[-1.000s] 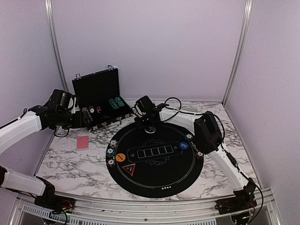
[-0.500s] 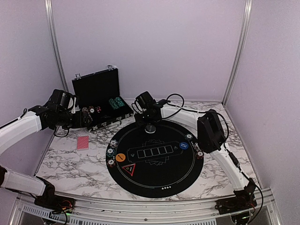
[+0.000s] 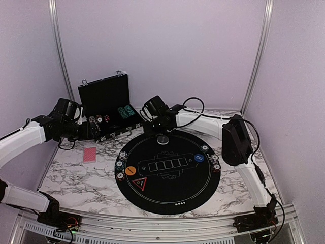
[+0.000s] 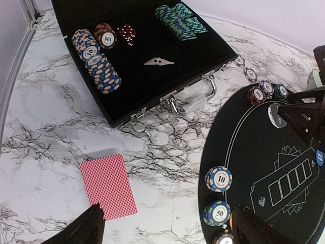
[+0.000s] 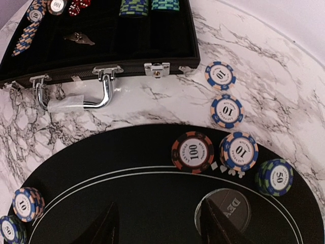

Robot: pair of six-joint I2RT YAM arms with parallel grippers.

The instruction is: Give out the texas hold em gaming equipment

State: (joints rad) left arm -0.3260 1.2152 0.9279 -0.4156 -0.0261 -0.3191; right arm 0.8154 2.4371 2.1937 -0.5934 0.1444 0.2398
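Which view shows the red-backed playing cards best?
Left wrist: the red-backed cards lie whole and close on the marble, their pattern visible. Top external shows only a small pink patch; right wrist leaves them out.

The bench (image 3: 71, 178) is a white marble-look top with grey veining. The biggest thing sitting on it is a round black mat (image 3: 167, 190) with white printed lines, roughly in the middle. Back left there's a black hard case (image 3: 104, 96), open, lid standing up, with its chrome handle pointing toward the mat and stopping just short of its edge. In front of the case, left of the mat and clear of both, a pinkish-red-backed card (image 3: 90, 154) lies face down on the marble; single card or thin pack, can't tell. Two blue-and-white "10" chips (image 5: 220, 75) lie flat on bare marble between the case's right corner and the mat's far rim, right next to each other.
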